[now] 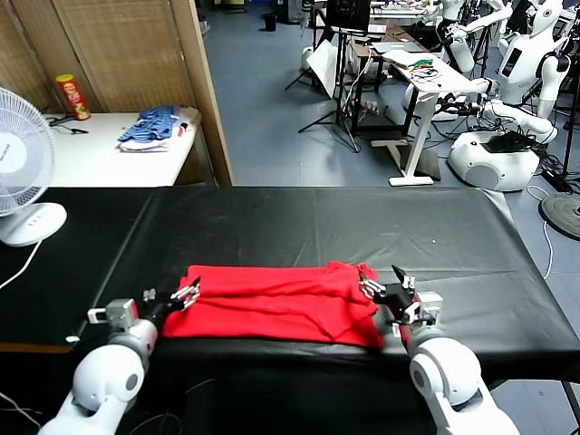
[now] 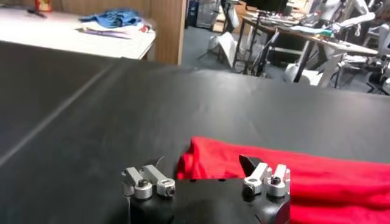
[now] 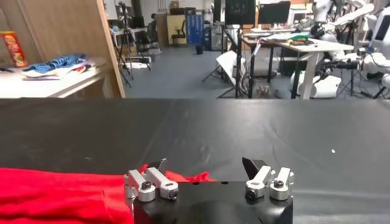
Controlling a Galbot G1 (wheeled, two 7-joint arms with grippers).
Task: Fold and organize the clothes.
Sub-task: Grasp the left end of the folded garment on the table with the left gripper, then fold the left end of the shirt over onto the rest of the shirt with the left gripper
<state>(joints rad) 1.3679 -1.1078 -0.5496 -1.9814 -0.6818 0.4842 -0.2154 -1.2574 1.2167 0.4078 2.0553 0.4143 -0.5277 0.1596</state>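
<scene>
The clothes, one bright red T-shirt [image 1: 272, 304], lie folded into a long flat band near the front edge of the black table [image 1: 317, 222]. My left gripper [image 1: 186, 294] sits at the shirt's left end, open, its jaws straddling the cloth edge [image 2: 201, 159] with nothing pinched. At the shirt's right end, my right gripper [image 1: 381, 279] is also open, just past a rumpled red corner [image 3: 183, 178]. In the right wrist view the rest of the shirt [image 3: 55, 193] stretches off to one side. The shirt's print and label are hidden.
A white fan [image 1: 23, 172] stands at the table's left edge. Behind it, a white side table [image 1: 109, 154] holds a blue-striped garment pile [image 1: 149, 127] and a red can [image 1: 72, 95]. A wooden partition [image 1: 204, 91] and other robots [image 1: 507, 100] stand further back.
</scene>
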